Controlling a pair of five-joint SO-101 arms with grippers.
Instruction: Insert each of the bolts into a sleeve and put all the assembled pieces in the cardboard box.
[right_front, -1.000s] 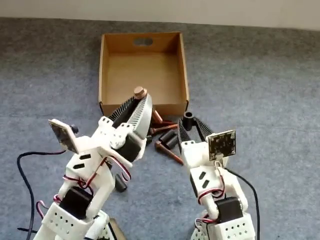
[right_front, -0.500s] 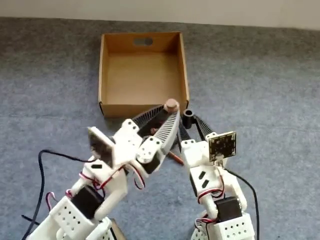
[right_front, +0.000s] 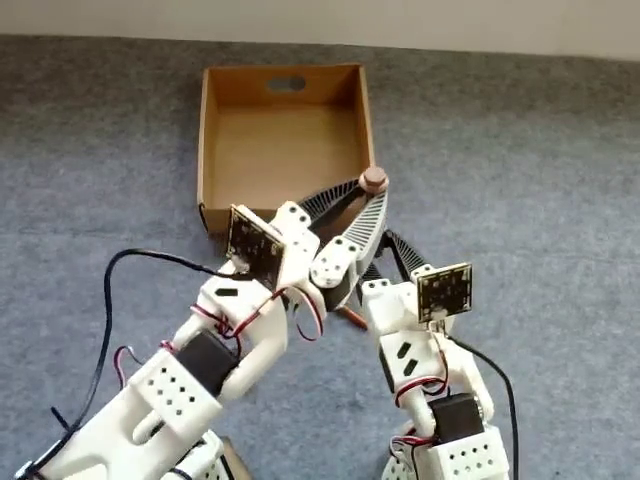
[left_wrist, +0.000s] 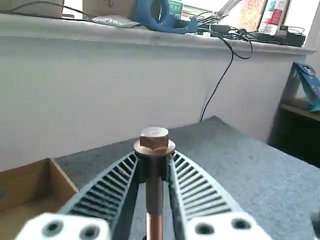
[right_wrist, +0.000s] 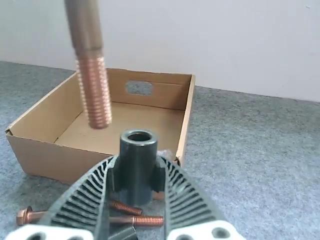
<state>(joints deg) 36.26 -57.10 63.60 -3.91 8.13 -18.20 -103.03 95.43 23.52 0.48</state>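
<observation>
A: Quick count, biggest first?

B: 1 cardboard box (right_front: 285, 150), open top, brown, handle slot in the far wall, nothing inside. It sits on your grey worktop (right_front: 520, 150), just beyond both arms. 2 arms, 2 end effectors.

A: What are they doing?

B: Your left end effector (left_wrist: 154, 165) is pinching a bolt (left_wrist: 154, 141) just under its head. The bolt is upright, head up, over the box's near right corner. Your right end effector (right_wrist: 136, 170) is clamped on 1 sleeve (right_wrist: 136, 150), upright, mouth up.

A: Bolt in yet?

B: No. The threaded tip hangs above the sleeve, off to one side of the mouth.

A: How do they look?

B: The bolt's copper-coloured w/ a hex flange head, smooth shank, threaded lower end. The sleeve's a short dark tube.

A: Others?

B: At least 2 loose bolts (right_wrist: 142, 219), same colour, lying flat btwn the box's near wall and the arms.
</observation>
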